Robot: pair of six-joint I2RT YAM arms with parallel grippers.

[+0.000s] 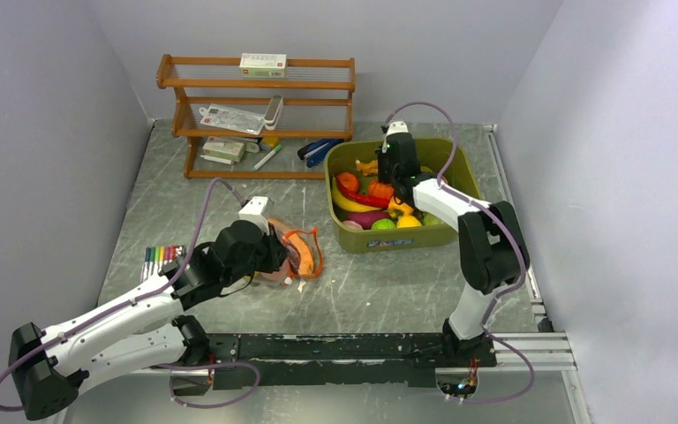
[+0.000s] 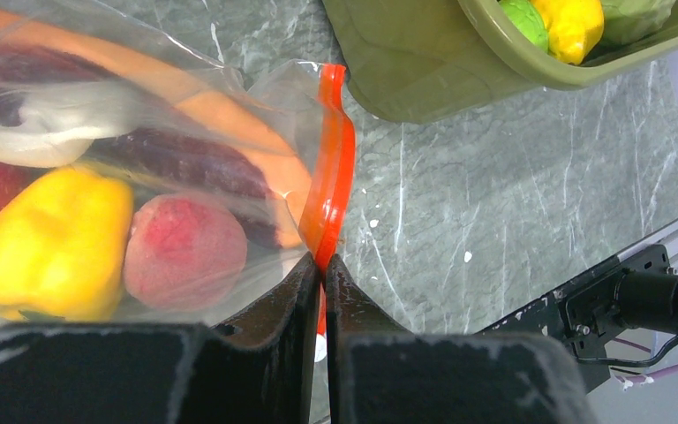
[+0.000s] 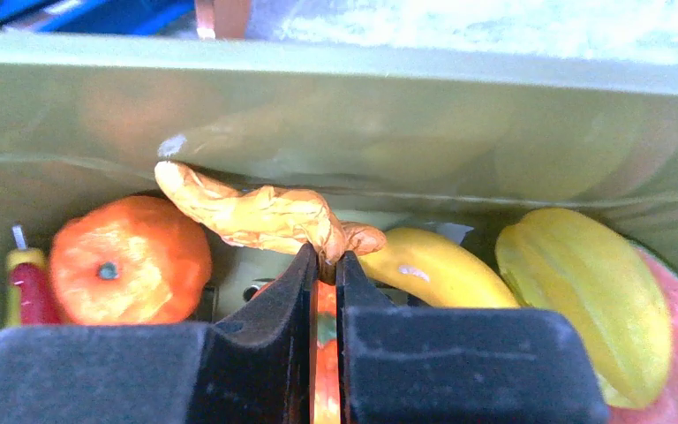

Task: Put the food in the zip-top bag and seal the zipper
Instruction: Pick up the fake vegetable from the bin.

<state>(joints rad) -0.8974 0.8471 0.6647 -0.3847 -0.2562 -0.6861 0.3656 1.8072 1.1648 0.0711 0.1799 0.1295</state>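
Top view. Held the zip-top bag (image 1: 287,267) by its zipper above the grey surface (image 1: 388,291) with the left hand (image 1: 274,254), near the middle and well left of the olive tub (image 1: 397,238). Reached into that tub with the right hand (image 1: 395,170), among the loose food (image 1: 375,205). Placed the bag to the near left of the right hand and well apart from it, so clearly nearer the left arm. Showed the red-orange zipper (image 1: 311,252) as a curved loop on the tub side of the bag.

Left wrist view. Pressed both fingers together on the near end of the zipper (image 2: 335,168), with the strip running lengthwise straight away from the fingertips. Revealed through the clear plastic, left of the strip, a yellow pepper (image 2: 53,247), a reddish peach (image 2: 185,252), a purple aubergine (image 2: 185,163) and a long orange carrot (image 2: 185,106) inside. Could not tell whether the mouth was shut further along. Judged that any sealing stroke would have to follow that axis, away from the hand.

Right wrist view. Pinched, apparently, the narrow neck of a ginger root (image 3: 247,212) between nearly closed fingers, its long body stretching left along the tub's far wall (image 3: 335,115). Sat above a mandarin (image 3: 128,261) on the left and a banana (image 3: 433,269) on the right.
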